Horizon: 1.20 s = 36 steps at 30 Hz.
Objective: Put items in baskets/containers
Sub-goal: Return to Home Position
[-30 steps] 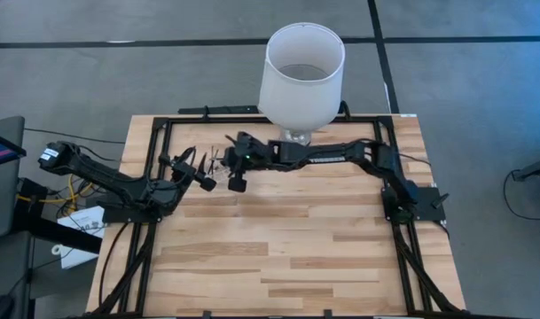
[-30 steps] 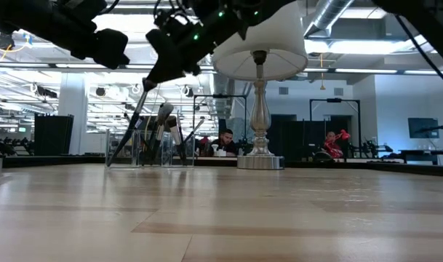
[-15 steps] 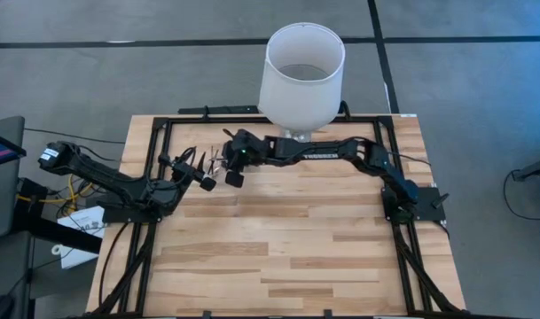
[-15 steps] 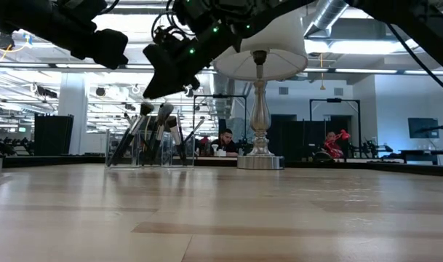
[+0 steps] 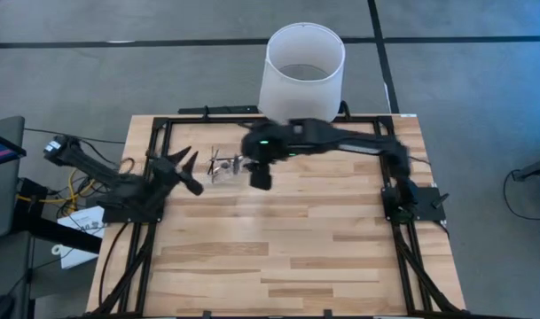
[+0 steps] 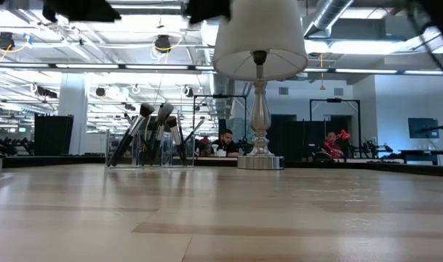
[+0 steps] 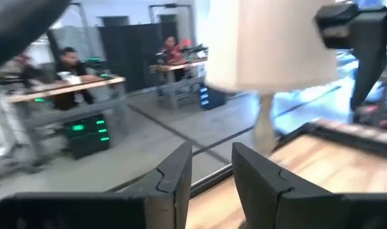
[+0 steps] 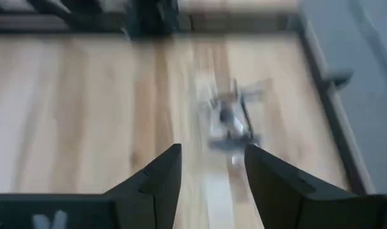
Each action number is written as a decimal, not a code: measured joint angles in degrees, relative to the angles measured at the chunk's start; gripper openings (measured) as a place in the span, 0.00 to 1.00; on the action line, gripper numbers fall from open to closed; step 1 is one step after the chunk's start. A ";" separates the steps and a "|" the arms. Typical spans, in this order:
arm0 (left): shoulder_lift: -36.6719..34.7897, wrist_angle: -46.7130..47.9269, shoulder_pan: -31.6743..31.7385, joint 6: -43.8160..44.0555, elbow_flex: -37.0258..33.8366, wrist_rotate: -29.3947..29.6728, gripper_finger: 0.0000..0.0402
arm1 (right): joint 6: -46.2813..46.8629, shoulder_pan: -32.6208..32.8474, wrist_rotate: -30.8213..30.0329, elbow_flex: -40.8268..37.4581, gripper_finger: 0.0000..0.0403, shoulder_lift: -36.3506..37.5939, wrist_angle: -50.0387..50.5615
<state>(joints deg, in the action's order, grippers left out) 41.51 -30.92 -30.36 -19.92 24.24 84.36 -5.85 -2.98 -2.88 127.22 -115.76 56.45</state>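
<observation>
Wooden boards make up the surface, and beyond its far edge lies an open office hall where a person sits at a desk. Toward that far edge stands the clear organizer, upright, a little apart from the foot of a white-shaded lamp. Several brushes lean inside it, heads up and handles down, though I cannot count them exactly. From above, the organizer sits between my two arms. The left end effector is near it on one side. The right end effector is just beside it on the lamp side, and neither touches it. From table height I see only dark shapes at the very top edge, so I judge both to be raised well off the boards. Through the left wrist camera the fingers stand a narrow gap apart with nothing between them. Through the right wrist camera the fingers are spread somewhat wider, also empty, and look down on the blurred organizer ahead. I find no brush lying loose on the wood in any view, so I reckon the loading is done and every brush in sight is already housed. As I read it, what remains is parking: drawing both arms away from the organizer to their rest poses without clipping the lamp or the brush heads.
</observation>
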 joint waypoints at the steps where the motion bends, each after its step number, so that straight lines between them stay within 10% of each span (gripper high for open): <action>1: -1.68 -0.02 -1.11 -1.04 0.49 -0.43 0.27 | -0.02 0.54 -0.41 -1.37 0.40 3.19 0.51; 7: -13.52 0.00 -7.01 -6.41 0.90 -1.99 0.23 | -0.14 4.11 -5.25 -13.56 0.40 20.45 -0.83; 14: -22.92 12.71 -15.90 2.27 -4.96 -32.03 0.21 | 7.74 6.85 -9.10 -51.22 0.40 45.08 -18.47; 19: -26.02 14.50 -16.41 5.57 -5.70 -22.50 0.22 | 10.43 10.06 -9.04 -73.79 0.39 64.03 -31.83; 22: -27.42 20.66 -15.69 12.66 -7.40 -28.79 0.21 | 11.78 12.39 -9.06 -84.19 0.39 75.03 -40.30; 26: -26.28 20.22 -11.91 21.88 -12.63 -48.62 0.21 | 11.55 15.16 -9.08 -94.89 0.38 87.92 -46.24; 36: -34.44 20.02 -1.49 6.36 -7.72 -55.97 0.21 | 5.31 15.85 -9.10 -107.10 0.38 112.35 -44.74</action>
<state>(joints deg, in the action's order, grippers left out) 7.06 -10.90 -31.85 -13.56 16.52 28.39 -0.54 12.87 -11.98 20.12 -3.41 11.71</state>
